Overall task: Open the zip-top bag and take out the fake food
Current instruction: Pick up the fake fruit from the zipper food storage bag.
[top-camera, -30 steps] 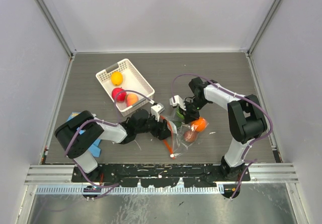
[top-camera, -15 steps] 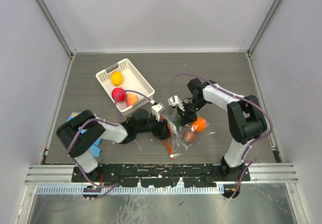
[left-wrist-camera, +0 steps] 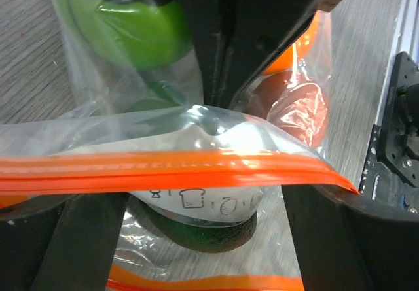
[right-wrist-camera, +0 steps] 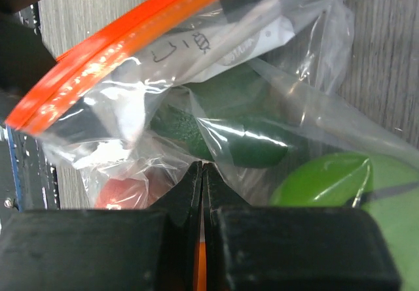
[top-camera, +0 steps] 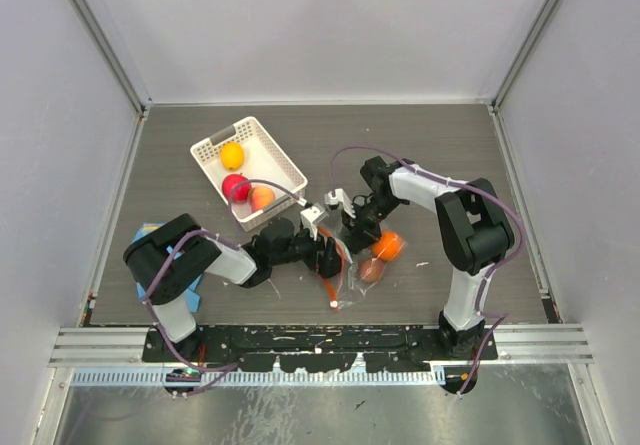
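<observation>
1. Toward the arms from the white basket (top-camera: 205,151), the overhead view shows the zip-top bag (top-camera: 352,265) lying on the table (top-camera: 440,145) between the two arms. Three pieces of fake food (top-camera: 236,186) sit in the basket. An orange one and a brown one show through the bag. The left gripper (top-camera: 328,256) meets the bag's basket-side edge, and the right gripper (top-camera: 353,232) is at the bag's upper end.
2. On the left wrist view, the jaws stand spread and released. The orange zip strip (left-wrist-camera: 163,171) runs across between them, unpinched. Behind the film lie a green fruit (left-wrist-camera: 131,23) and a dark green fruit (left-wrist-camera: 203,237).
3. On the right wrist view, the jaws are clenched on a fold of the bag's film, with both green pieces just beyond.
4. The step in hand looks like emptying the bag, with several pieces left inside. The next move probably calls for the left jaws to pass the strip and close on one fruit while the right keeps the bag pinned.
</observation>
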Controlling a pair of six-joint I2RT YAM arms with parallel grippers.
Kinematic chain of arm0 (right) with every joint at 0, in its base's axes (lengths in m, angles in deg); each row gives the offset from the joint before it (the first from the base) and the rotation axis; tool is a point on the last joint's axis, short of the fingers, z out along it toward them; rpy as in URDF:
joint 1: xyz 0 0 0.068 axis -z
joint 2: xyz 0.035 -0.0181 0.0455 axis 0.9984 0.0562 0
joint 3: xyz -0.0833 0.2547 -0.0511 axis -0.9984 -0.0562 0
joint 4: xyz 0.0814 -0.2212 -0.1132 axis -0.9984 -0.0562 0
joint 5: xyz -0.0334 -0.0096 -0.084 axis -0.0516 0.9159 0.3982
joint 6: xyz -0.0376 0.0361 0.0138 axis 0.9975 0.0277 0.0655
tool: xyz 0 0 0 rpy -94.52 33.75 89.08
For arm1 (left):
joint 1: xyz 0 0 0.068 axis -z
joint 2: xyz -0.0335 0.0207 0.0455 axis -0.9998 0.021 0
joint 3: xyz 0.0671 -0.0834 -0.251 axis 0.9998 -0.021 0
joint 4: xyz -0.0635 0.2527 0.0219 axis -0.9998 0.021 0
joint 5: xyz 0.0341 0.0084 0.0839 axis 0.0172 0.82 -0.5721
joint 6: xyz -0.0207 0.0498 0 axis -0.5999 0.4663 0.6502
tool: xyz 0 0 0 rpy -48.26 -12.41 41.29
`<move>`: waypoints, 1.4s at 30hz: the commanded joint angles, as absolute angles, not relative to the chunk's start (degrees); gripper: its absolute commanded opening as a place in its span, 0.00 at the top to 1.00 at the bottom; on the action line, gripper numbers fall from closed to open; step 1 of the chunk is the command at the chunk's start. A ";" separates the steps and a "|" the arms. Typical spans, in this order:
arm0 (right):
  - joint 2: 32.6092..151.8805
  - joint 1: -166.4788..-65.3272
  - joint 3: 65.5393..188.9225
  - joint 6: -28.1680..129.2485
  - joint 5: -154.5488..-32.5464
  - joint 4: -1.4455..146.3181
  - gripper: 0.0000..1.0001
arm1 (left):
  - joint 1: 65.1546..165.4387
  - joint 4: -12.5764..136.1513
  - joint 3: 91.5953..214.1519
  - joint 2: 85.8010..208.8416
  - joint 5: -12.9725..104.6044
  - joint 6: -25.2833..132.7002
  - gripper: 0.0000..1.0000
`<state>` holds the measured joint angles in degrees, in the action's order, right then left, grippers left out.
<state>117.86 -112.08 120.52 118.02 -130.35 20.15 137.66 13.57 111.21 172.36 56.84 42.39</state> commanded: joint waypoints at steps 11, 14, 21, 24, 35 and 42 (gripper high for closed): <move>119.53 -112.48 122.87 112.54 -131.25 21.81 0.94 | 137.83 17.02 108.83 165.06 55.88 54.93 0.00; 119.53 -112.48 122.94 112.54 -131.46 21.71 0.94 | 137.93 19.60 109.67 164.65 52.81 54.15 0.07; 119.53 -112.45 123.13 112.54 -131.99 21.45 0.94 | 139.44 23.35 111.68 165.31 49.84 54.07 0.07; 119.60 -112.47 123.19 112.55 -132.22 21.36 0.94 | 140.89 23.50 112.44 165.90 47.37 54.33 0.02; 118.88 -112.29 123.40 112.57 -131.72 21.22 0.94 | 141.36 20.79 111.10 165.12 42.96 52.54 0.60; 118.89 -110.54 123.67 110.79 -128.92 22.07 0.94 | 141.27 25.89 108.78 160.45 44.52 56.50 0.64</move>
